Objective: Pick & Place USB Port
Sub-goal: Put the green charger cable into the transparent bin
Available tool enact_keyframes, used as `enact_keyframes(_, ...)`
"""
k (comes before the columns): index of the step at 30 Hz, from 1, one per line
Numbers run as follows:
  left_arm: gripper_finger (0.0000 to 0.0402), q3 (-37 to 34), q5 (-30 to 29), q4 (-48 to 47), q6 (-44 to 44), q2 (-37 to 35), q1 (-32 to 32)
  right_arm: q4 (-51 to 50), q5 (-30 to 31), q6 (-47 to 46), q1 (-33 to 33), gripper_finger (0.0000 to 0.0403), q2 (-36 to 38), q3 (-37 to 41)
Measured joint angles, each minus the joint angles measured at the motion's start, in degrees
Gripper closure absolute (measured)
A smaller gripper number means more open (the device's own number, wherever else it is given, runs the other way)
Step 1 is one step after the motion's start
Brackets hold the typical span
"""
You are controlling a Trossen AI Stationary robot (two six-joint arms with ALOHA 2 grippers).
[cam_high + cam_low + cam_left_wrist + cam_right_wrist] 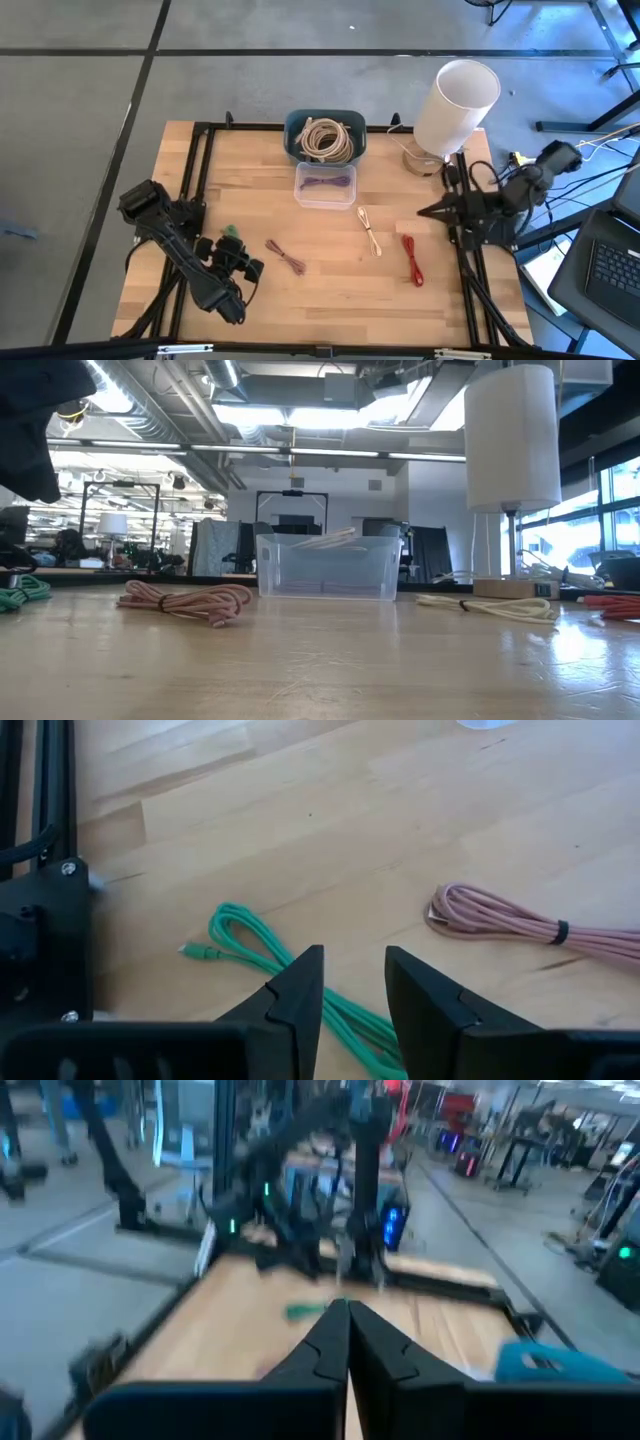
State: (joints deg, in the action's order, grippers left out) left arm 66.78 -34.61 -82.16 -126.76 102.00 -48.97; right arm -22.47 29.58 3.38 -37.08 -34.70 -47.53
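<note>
Several bundled cables lie flat on the wooden table: a green one point(230, 234) point(245, 942), a pink one point(288, 257) point(520, 920), a cream one point(371, 233) and a red one point(412, 260). My left gripper point(352, 988) point(240, 258) is open near the table's near-left side. Its fingers stand over the green cable, which runs under the gap between them; I see no touch. My right gripper point(424, 212) point(348, 1328) is shut. It hovers at the table's right side, pointing left, above and to the right of the cream and red cables.
A clear plastic box point(325, 186) point(328, 565) holding a purple cable sits at the table's middle far side. Behind it is a blue bin point(325, 138) with coiled cream cord. A white lamp point(455, 105) stands at the far right corner. A black frame point(185, 175) borders the table.
</note>
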Motion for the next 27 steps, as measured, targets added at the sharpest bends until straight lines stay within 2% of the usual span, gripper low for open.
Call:
enact_keyframes(3,0.0298,0.0,0.0,-0.4,0.1,0.0,0.1,-13.3,0.0,-8.0,0.0,0.0394,6.0,0.1)
enact_keyframes(5,0.0297,0.0,0.2,-0.4,0.6,0.0,0.1,-18.1,-3.4,-14.8,-0.1,0.0398,9.5,0.8)
enact_keyframes(10,0.0302,0.0,3.5,-0.3,2.7,0.0,0.1,-12.1,-10.0,-13.9,-0.3,0.0395,15.7,8.2)
enact_keyframes(13,0.0303,0.0,7.0,0.5,6.4,0.0,0.1,-9.4,-10.2,-11.3,-0.3,0.0390,17.3,12.3)
enact_keyframes(17,0.0304,0.0,14.9,1.8,12.1,0.0,0.1,-6.5,-10.2,-10.4,-0.3,0.0388,17.6,15.1)
enact_keyframes(21,0.0304,0.0,21.9,3.1,18.0,0.0,0.0,-5.4,-10.2,-10.4,-0.3,0.0387,17.6,15.6)
enact_keyframes(25,0.0304,0.0,31.7,2.9,22.9,0.0,-0.2,-5.6,-10.2,-10.3,-0.3,0.0387,17.6,15.6)
enact_keyframes(27,0.0304,0.0,32.0,2.7,21.6,0.0,-0.3,-5.6,-10.2,-10.3,-0.3,0.0387,17.6,15.6)
